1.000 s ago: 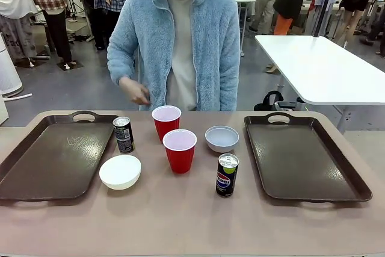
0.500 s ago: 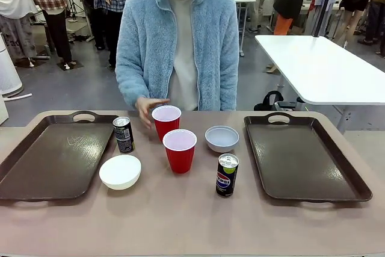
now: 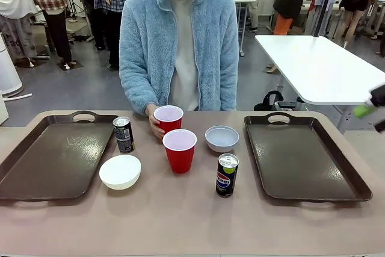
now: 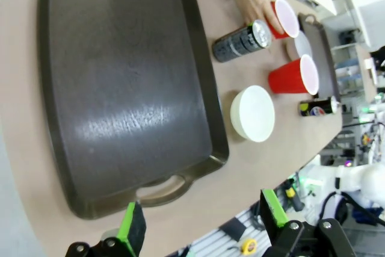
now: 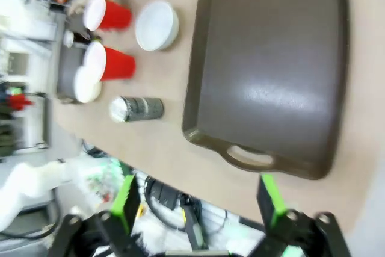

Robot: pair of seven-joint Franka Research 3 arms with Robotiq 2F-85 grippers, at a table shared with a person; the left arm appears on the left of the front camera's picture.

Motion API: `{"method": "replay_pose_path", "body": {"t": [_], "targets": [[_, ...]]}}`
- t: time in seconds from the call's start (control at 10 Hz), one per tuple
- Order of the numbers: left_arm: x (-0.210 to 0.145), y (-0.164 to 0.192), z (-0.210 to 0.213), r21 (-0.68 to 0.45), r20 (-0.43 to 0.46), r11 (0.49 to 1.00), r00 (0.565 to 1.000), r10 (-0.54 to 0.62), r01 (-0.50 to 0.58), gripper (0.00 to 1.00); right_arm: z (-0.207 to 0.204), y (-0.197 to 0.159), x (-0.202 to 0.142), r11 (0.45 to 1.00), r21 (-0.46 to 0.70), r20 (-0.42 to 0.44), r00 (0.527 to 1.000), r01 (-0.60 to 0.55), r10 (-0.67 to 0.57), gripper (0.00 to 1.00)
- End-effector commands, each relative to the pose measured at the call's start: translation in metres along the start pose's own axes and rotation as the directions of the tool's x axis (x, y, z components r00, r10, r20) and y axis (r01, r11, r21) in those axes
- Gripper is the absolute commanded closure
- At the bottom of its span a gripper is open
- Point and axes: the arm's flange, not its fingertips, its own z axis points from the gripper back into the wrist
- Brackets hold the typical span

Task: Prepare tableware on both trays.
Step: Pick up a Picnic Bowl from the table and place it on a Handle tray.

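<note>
on the worktop (image 3: 180,221), between left tray (image 3: 54,161) and right tray (image 3: 301,161): white bowl (image 3: 120,171), grey-blue bowl (image 3: 222,138), left can (image 3: 123,134), right can (image 3: 227,174), near red cup (image 3: 179,150), all upright. against the far red cup (image 3: 168,120): a person's hand (image 3: 154,126). left end effector (image 4: 201,221): wide, above the left tray's near handle. right end effector (image 5: 198,200): wide, above the right tray's handle.

Hidden, cropped and smeared parts
The person's hand (image 3: 153,127) is mostly in view beside the far red cup (image 3: 168,118); the right end effector (image 3: 370,112) is a blurred streak cut by the front view's right edge; the right wrist view is smeared, leaving the can (image 5: 137,109) label unreadable
</note>
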Motion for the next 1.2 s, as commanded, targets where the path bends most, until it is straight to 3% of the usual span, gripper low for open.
{"method": "replay_pose_path", "body": {"t": [0.0, 0.3, 0.5, 0.6, 0.7, 1.0, 1.1], "targets": [[0.002, 0.000, 0.000, -0.003, 0.008, 1.000, 1.000, 0.002, -0.002, 0.00, -0.010, 0.028, 0.063, 0.992, -0.124, -0.074, 0.997, 0.029, -0.038, 0.00], [0.002, 0.000, 0.000, -0.003, 0.008, 1.000, 1.000, 0.002, -0.002, 0.00, -0.063, 0.084, 0.138, 0.932, -0.359, -0.047, 0.996, 0.049, -0.071, 0.00], [0.002, 0.000, 0.000, -0.003, 0.008, 1.000, 1.000, 0.002, -0.002, 0.00, -0.097, 0.087, 0.167, 0.906, -0.416, -0.016, 0.995, 0.080, -0.096, 0.00], [0.002, 0.000, 0.000, -0.003, 0.008, 1.000, 1.000, 0.002, -0.002, 0.00, -0.100, 0.085, 0.171, 0.941, -0.329, -0.013, 0.996, 0.082, -0.092, 0.00], [0.002, 0.000, 0.000, -0.003, 0.008, 1.000, 1.000, 0.002, -0.002, 0.00, -0.092, 0.088, 0.155, 0.927, -0.372, -0.026, 0.998, 0.038, -0.051, 0.00], [0.002, 0.000, 0.000, -0.003, 0.008, 1.000, 1.000, 0.002, -0.002, 0.00, -0.102, 0.085, 0.165, 0.927, -0.370, -0.024, 0.998, 0.053, -0.066, 0.00], [0.002, 0.000, 0.000, -0.003, 0.008, 1.000, 1.000, 0.002, -0.002, 0.00, -0.115, 0.089, 0.159, 0.919, -0.394, -0.077, 0.996, 0.012, -0.046, 0.00]]}}
